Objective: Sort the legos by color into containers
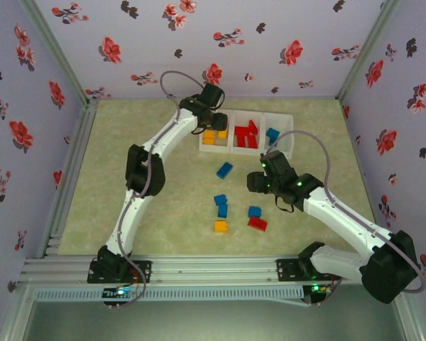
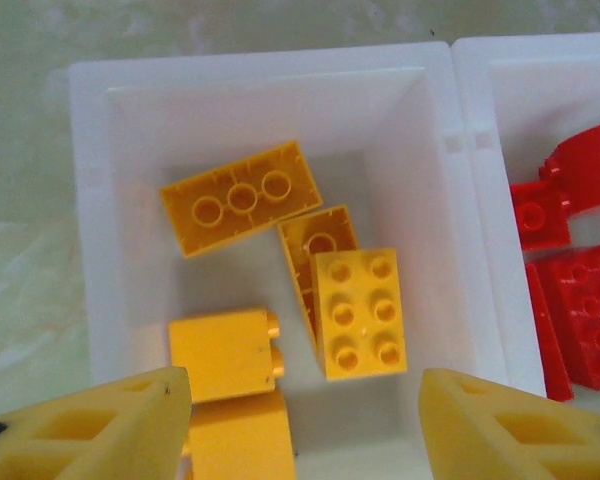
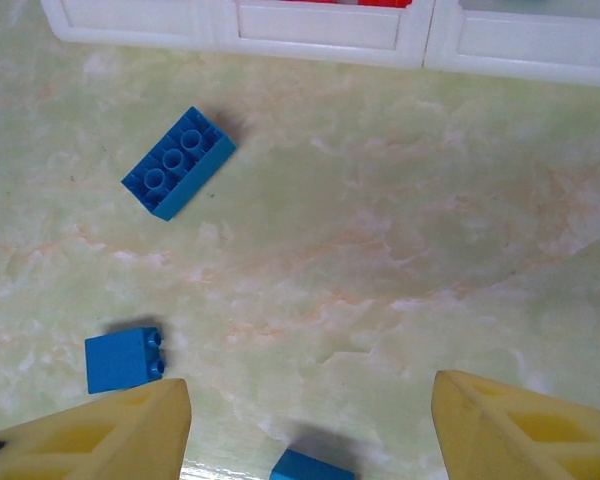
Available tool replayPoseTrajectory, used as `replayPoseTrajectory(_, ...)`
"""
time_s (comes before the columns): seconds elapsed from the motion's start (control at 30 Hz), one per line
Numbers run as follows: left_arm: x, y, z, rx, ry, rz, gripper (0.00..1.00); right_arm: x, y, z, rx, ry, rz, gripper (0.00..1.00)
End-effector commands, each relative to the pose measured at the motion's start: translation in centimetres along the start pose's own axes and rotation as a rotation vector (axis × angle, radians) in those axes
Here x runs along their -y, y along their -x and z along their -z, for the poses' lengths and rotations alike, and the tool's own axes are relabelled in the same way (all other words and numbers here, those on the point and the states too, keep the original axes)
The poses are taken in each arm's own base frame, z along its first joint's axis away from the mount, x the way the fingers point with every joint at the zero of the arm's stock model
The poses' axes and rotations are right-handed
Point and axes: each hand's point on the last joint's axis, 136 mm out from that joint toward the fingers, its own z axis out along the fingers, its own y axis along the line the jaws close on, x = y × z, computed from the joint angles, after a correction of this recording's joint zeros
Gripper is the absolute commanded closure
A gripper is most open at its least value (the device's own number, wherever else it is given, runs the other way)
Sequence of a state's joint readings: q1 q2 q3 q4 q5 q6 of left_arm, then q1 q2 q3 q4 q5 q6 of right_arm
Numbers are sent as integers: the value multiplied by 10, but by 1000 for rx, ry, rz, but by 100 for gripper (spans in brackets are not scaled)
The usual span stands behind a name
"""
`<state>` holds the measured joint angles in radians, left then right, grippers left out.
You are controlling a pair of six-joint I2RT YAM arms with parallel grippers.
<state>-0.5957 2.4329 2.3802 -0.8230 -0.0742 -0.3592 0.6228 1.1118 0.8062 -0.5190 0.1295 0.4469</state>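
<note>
The white tray (image 1: 292, 121) stands at the back with three compartments. Its left one (image 2: 90, 200) holds several orange-yellow legos (image 2: 242, 197), the middle one red legos (image 1: 247, 133), the right one two blue legos (image 1: 272, 134). My left gripper (image 2: 305, 420) hangs open over the yellow compartment, nothing between its fingers (image 2: 110, 420). My right gripper (image 3: 310, 425) hovers open above the table, in front of the tray. Below it lie a long blue lego (image 3: 177, 162), a small blue one (image 3: 125, 358) and another blue one (image 3: 310, 467) at the frame's bottom edge.
Loose on the table lie four blue legos (image 1: 224, 170) (image 1: 221, 205) (image 1: 254, 211), a yellow one (image 1: 221, 226) and a red one (image 1: 257, 224). Flowered walls close in the table on three sides. The tray's front wall (image 3: 310, 25) runs along the top of the right wrist view.
</note>
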Motion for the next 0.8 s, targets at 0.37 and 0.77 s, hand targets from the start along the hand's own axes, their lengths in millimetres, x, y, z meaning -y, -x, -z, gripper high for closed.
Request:
replayPoseTrajectory(0.37, -7, -33, 124, 140, -49, 42, 37, 19, -48, -25, -119, -77, -86, 28)
replayPoseTrajectory(0.77, -15, -95, 136, 113, -46, 125, 38, -5, -87, -43, -176, -132, -123, 17)
